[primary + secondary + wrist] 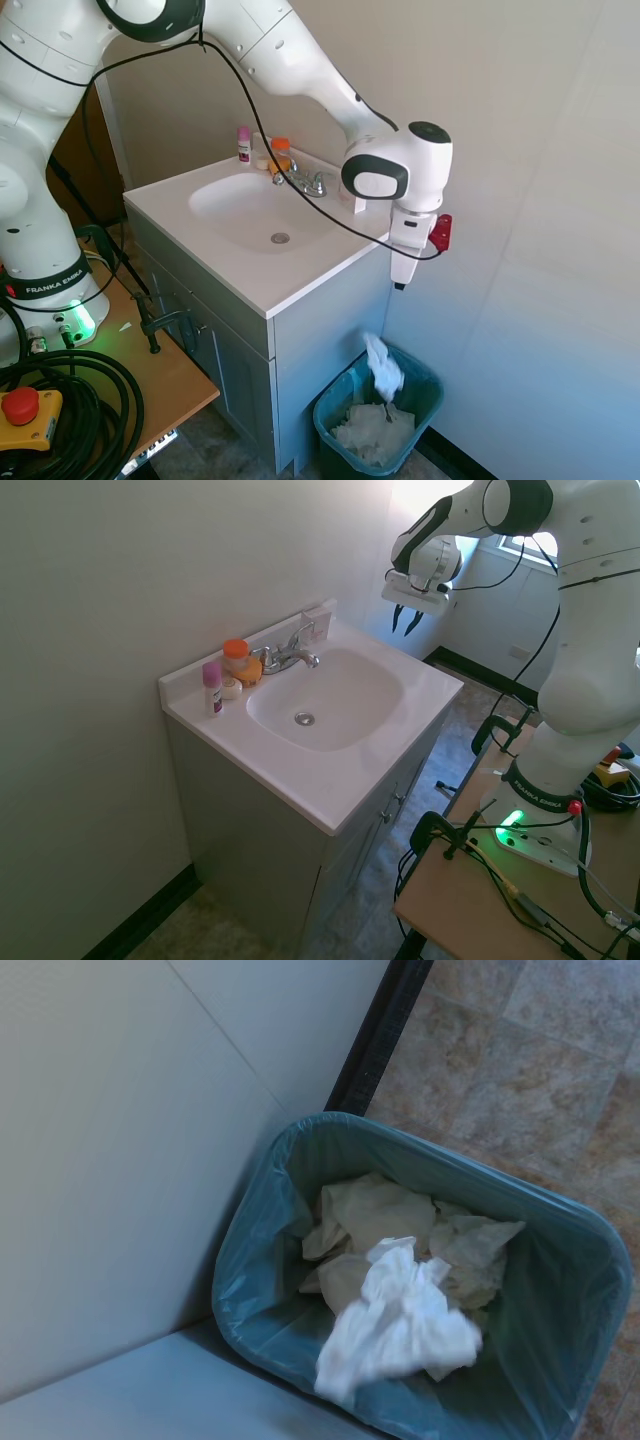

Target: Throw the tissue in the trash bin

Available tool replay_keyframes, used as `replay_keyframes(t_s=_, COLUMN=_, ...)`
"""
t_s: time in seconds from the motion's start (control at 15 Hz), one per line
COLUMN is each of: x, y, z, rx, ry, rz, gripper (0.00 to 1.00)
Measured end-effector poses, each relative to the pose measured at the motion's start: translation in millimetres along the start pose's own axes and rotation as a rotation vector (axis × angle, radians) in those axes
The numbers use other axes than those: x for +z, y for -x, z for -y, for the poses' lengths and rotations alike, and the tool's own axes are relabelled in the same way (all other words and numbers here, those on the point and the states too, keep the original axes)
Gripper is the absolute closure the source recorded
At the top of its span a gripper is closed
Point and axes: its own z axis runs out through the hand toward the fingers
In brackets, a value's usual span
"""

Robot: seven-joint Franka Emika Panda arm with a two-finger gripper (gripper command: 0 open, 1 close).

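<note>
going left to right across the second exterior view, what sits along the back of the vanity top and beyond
pink bottle → orange-capped bottle → faucet → pincer, open, hanging past the vanity's far end

White sink vanity [300, 290], chrome faucet [288, 656], orange-capped bottle [236, 657], pink, possibly deodorant, stick [212, 686]
</note>
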Motion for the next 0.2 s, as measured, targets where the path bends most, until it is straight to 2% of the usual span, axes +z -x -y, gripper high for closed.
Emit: replay_keyframes(t_s=0.2, x=-29.4, y=4.4, z=-3.6, rx=-0.035, ry=-0.033, rz=0.038, gripper=0.00)
